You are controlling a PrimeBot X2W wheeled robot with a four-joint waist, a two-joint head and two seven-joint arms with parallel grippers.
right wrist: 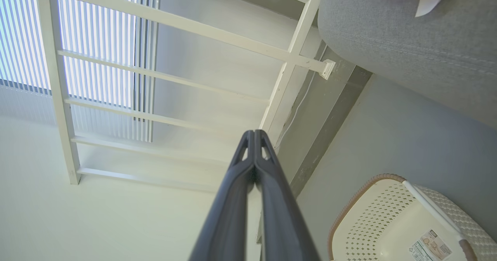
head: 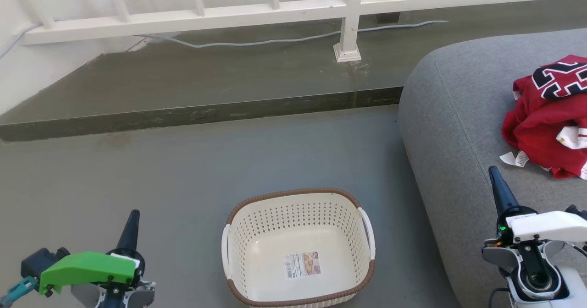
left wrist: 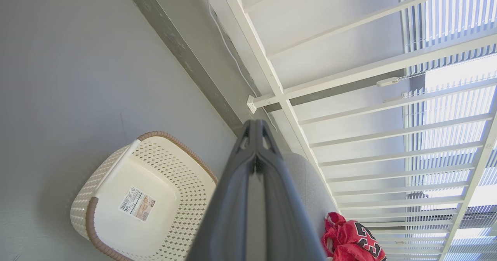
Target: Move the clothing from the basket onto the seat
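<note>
The clothing (head: 550, 120) lies in a crumpled red heap on the seat (head: 458, 115), at the right of the head view; it sits ahead of the right gripper (head: 493, 169) and to its right, near but apart from it; that gripper hangs over the seat's front part with its two fingers pressed together on nothing, pointing away from the robot. The heap's long side runs from near to far; a black-and-white number shows at the far end, white tags stick out at the near left edge, and its right part is cut off by the picture's edge. The basket (head: 293, 191) stands upright on the grey floor just left of the seat, mouth up, handles to left and right, the label on its floor showing. The left gripper (head: 134, 212) is over the floor left of the basket, fingers closed together, gripping nothing.
</note>
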